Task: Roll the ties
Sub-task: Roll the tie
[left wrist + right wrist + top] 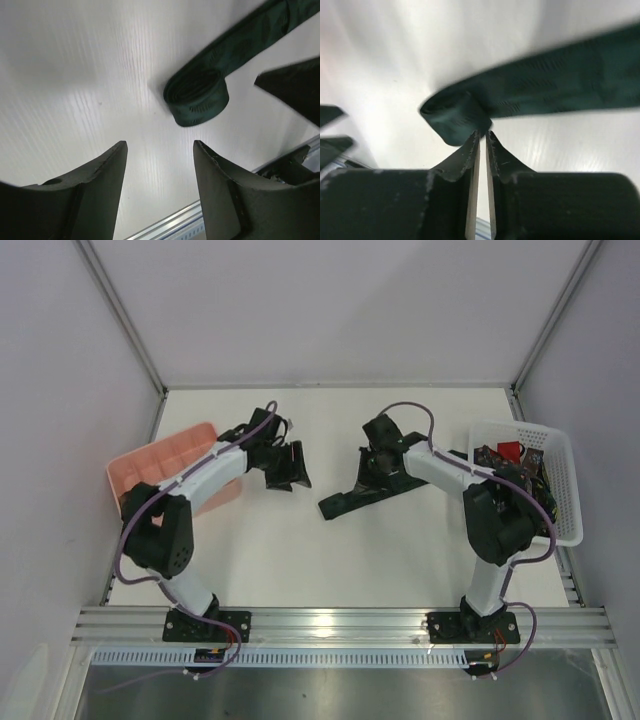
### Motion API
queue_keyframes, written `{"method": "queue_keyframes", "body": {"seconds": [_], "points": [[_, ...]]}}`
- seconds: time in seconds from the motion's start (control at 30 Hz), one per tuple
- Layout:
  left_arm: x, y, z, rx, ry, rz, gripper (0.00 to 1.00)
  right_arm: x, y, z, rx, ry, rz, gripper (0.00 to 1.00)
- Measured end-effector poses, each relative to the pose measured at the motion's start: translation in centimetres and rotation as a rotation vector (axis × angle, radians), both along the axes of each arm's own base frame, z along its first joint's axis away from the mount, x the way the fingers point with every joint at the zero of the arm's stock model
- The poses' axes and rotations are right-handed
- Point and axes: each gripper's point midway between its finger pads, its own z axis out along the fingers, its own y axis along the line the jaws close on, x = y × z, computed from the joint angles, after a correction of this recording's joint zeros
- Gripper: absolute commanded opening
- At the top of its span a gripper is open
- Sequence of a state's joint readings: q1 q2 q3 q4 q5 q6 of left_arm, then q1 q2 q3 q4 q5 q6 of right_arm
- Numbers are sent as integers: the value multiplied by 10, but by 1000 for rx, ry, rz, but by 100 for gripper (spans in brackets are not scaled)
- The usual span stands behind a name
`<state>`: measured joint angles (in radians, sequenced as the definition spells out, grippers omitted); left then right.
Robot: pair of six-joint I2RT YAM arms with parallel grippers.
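White table [300, 550]: green tie [240, 42] partly coiled, tail loose, more in basket [563, 525]; left jaws open, right jaws near-closed, grip unclear.

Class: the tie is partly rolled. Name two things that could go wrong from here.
1. No claw grips the coil; it lies loose on the table, so the dark green tie may unroll.
2. The right claw, nearly shut, sits at the coil's edge and could knock it open.

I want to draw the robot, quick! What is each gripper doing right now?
Left gripper: open, holding nothing.
Right gripper: almost shut, tips by the rolled end of the tie, nothing seen between them.
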<state>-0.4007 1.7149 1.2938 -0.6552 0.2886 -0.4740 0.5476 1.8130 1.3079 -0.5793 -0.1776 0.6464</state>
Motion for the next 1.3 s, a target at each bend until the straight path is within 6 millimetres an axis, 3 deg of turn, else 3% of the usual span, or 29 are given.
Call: {"method": "queue_keyframes", "body": {"seconds": [0.03,0.1,0.3,0.5,0.67,1.03,1.3], "points": [[-10,0,-1,-21,10,9,61,8,5,5,8,-21,40,25],[-31,-1,-7,-70,49,20,62,17,12,12,29,-56,106,33],[-63,-10,-28,-191,138,54,66,12,20,18,83,-71,254,43],[-63,-28,-25,-338,129,73,66,-1,32,0,172,6,370,45],[-61,-36,-25,-410,137,78,66,4,32,-6,245,24,388,44],[-56,-40,-35,-409,155,81,65,9,34,-30,313,81,396,37],[-47,-42,-43,-390,165,80,65,12,47,-42,399,142,346,32]]}}
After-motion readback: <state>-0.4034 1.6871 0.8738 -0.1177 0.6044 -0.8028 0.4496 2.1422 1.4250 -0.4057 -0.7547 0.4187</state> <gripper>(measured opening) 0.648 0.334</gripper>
